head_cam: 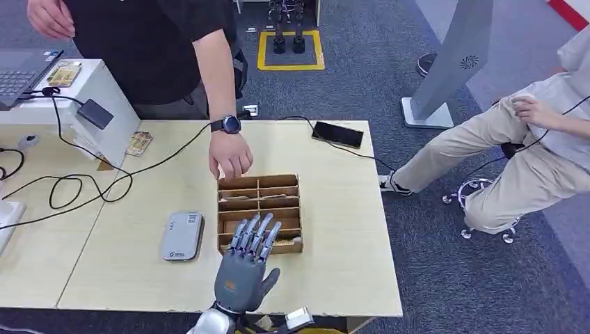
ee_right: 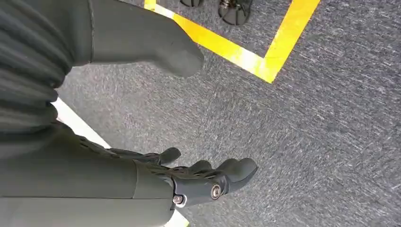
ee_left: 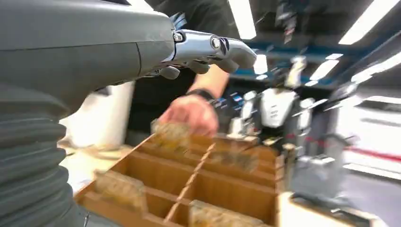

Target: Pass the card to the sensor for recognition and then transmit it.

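Lying beneath left hand: card

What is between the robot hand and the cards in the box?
Nothing visible. The left robot hand hovers open over the near end of the wooden divider box, cards right beneath. The person's hand rests at the box's far edge, possibly in the way there.

Left hand: grey-blue moulded palm shell, slim metallic fingers in lighter silver-blue, thick grey thumb; silver arm segment below the wrist. Wrist view: dark grey ribbed cover, smooth grey casing, bright silver fingers with round screw heads.

Right hand: dark grey ribbed cover, thick grey thumb, darker perforated fingers, silver screws.
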`<action>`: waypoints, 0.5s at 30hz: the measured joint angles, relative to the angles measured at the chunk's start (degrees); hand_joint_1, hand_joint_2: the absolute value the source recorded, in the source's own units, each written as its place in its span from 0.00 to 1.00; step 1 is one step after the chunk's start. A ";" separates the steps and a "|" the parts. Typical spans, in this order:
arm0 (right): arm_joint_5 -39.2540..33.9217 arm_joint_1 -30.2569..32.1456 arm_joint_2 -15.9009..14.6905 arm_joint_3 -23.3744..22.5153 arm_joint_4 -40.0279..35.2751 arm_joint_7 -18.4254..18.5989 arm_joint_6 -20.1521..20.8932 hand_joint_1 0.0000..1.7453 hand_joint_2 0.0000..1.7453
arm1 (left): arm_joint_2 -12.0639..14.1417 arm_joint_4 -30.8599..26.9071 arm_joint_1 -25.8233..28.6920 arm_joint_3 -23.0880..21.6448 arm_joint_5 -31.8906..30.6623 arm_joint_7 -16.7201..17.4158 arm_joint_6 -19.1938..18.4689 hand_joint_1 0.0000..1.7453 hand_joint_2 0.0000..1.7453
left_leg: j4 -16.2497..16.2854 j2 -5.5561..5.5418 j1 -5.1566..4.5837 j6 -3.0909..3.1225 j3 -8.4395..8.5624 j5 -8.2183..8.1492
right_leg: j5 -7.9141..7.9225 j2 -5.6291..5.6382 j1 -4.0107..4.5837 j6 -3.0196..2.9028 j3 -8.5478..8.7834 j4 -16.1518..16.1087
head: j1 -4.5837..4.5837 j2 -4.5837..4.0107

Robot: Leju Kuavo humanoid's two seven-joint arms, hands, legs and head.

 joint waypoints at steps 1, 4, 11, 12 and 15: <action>0.07 0.00 0.00 -0.02 -0.09 0.04 0.00 0.00 1.00 | 0.04 0.89 -0.57 -0.57 0.00 1.55 0.00 0.00 1.00 | 0.00 0.00 0.00 0.00 0.00 0.00 | 0.00 0.00 0.00 0.00 0.00 0.00 | 0.00 0.00; 0.46 0.00 0.00 -0.07 -0.17 0.00 0.00 0.00 1.00 | 0.20 3.53 -2.68 -3.50 0.00 5.81 0.00 0.00 1.00 | 0.00 0.00 0.00 0.01 0.00 0.01 | 0.01 -0.01 0.00 -0.01 0.01 0.01 | 0.02 0.00; 0.61 -0.03 0.00 -0.07 -0.15 -0.57 0.02 0.00 1.00 | 0.83 7.17 -7.86 -11.54 0.00 15.46 0.00 0.00 1.00 | 0.01 0.00 0.00 0.01 -0.02 0.01 | 0.01 0.00 -0.01 -0.01 0.01 0.00 | 0.02 0.00; 0.63 -0.04 0.00 -0.07 -0.15 -0.59 0.02 0.00 1.00 | 0.96 7.55 -8.48 -12.44 0.00 16.19 0.00 0.00 1.00 | 0.01 0.00 0.00 0.01 -0.01 0.01 | 0.01 -0.01 -0.01 -0.01 0.01 0.00 | 0.02 0.00; 0.68 -0.04 -0.02 -0.07 -0.13 -0.59 0.02 0.00 1.00 | 1.27 8.42 -9.71 -15.15 0.00 17.15 0.00 0.00 1.00 | 0.01 0.00 -0.01 0.01 -0.02 0.01 | 0.01 0.00 -0.01 -0.01 0.00 0.00 | 0.02 0.00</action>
